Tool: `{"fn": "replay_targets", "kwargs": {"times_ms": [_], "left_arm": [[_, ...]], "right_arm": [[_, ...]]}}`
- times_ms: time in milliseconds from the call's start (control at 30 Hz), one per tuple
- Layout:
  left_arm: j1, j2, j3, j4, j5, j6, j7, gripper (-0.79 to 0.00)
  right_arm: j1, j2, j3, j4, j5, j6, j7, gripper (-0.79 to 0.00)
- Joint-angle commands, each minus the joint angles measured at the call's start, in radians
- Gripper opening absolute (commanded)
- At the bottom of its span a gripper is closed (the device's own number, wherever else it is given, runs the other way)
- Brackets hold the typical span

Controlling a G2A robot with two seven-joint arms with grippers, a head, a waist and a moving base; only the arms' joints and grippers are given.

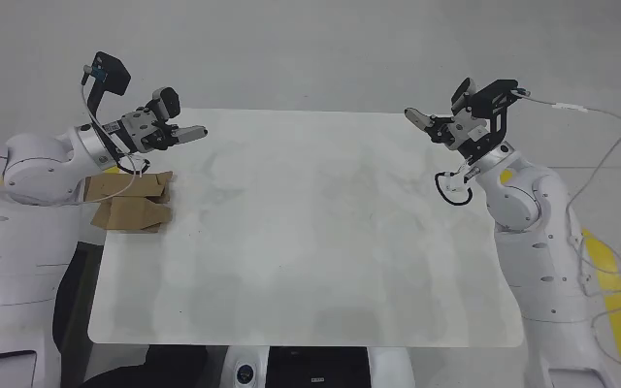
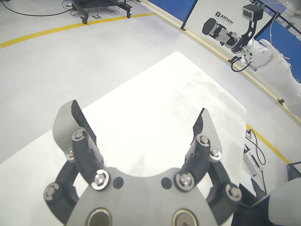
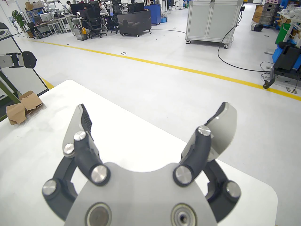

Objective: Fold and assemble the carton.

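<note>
A flat, partly folded brown carton (image 1: 131, 201) lies at the left edge of the white table (image 1: 310, 252), with flaps sticking out; it also appears far off as the carton (image 3: 22, 108) in the right wrist view. My left gripper (image 1: 194, 133) hovers open above the table's far left corner, just beyond the carton, with nothing between its fingers (image 2: 77, 116). My right gripper (image 1: 419, 120) hangs open over the far right corner, empty, and its fingers (image 3: 81, 118) stand wide apart. The other arm's gripper (image 2: 215, 30) shows across the table in the left wrist view.
The table top (image 2: 150, 109) is bare apart from faint smudges. Its front edge (image 1: 301, 341) and rounded corners lie close to my body. Grey floor with a yellow line (image 3: 178, 68) surrounds the table.
</note>
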Motion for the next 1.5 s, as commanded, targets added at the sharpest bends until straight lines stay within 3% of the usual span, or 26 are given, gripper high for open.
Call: {"fn": "replay_targets", "kwargs": {"times_ms": [0, 633, 767, 867, 1200, 1467], "left_arm": [[0.000, 0.000, 0.000, 0.000, 0.000, 0.000, 0.000, 0.000], [0.000, 0.000, 0.000, 0.000, 0.000, 0.000, 0.000, -0.001], [0.007, 0.003, -0.021, -0.008, -0.028, 0.101, 0.014, 0.000], [0.017, 0.005, -0.038, 0.006, -0.162, 0.191, -0.020, 0.000], [0.005, 0.028, -0.148, 0.180, -0.536, 0.251, -0.218, 0.000], [-0.034, 0.040, -0.198, 0.386, -0.620, 0.233, -0.219, 0.000]], "right_arm": [[0.000, 0.000, 0.000, 0.000, 0.000, 0.000, 0.000, -0.001], [0.000, 0.000, 0.000, 0.000, 0.000, 0.000, 0.000, 0.000], [0.000, 0.000, 0.000, 0.000, 0.000, 0.000, 0.000, 0.000], [0.000, 0.000, 0.000, 0.000, 0.000, 0.000, 0.000, 0.000], [0.000, 0.000, 0.000, 0.000, 0.000, 0.000, 0.000, 0.000], [0.000, 0.000, 0.000, 0.000, 0.000, 0.000, 0.000, 0.000]]}}
